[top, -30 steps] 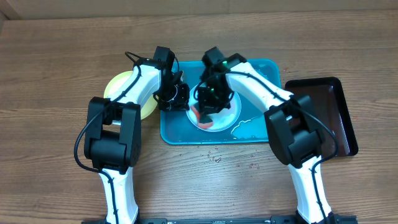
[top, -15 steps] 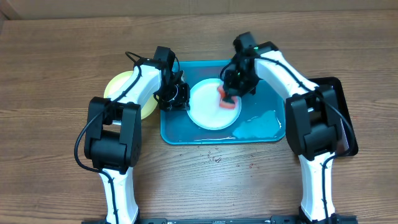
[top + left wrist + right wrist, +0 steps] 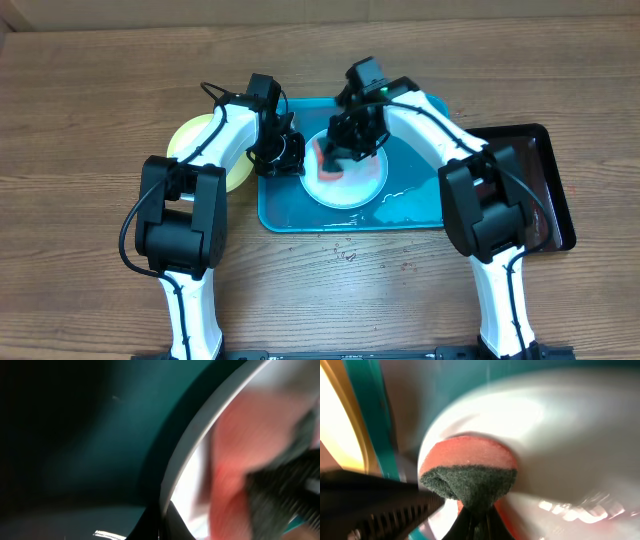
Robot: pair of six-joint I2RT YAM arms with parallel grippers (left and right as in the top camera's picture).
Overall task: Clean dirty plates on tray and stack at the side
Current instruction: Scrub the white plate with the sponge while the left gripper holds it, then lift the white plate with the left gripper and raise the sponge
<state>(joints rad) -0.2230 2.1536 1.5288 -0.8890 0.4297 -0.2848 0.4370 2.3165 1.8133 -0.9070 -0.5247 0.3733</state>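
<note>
So the white plate sits flat in the middle of the teal tray, and the right fingers are clamped on a sponge, orange-red with a dark green scrubby side. The sponge is pressed down on the left part of the plate. In the right wrist view it's bunched up between the fingers, green side facing the camera. The left fingers are right at the plate's left edge, but honestly I can't tell if they're pinching the rim or just touching it, since the left wrist view is a blurry close-up of the rim. There's a pale patch of light on the near right part of the tray. A yellow-green plate sits on the wooden counter just left of the tray, half under the left arm. A glossy black tray is off to the right.
</note>
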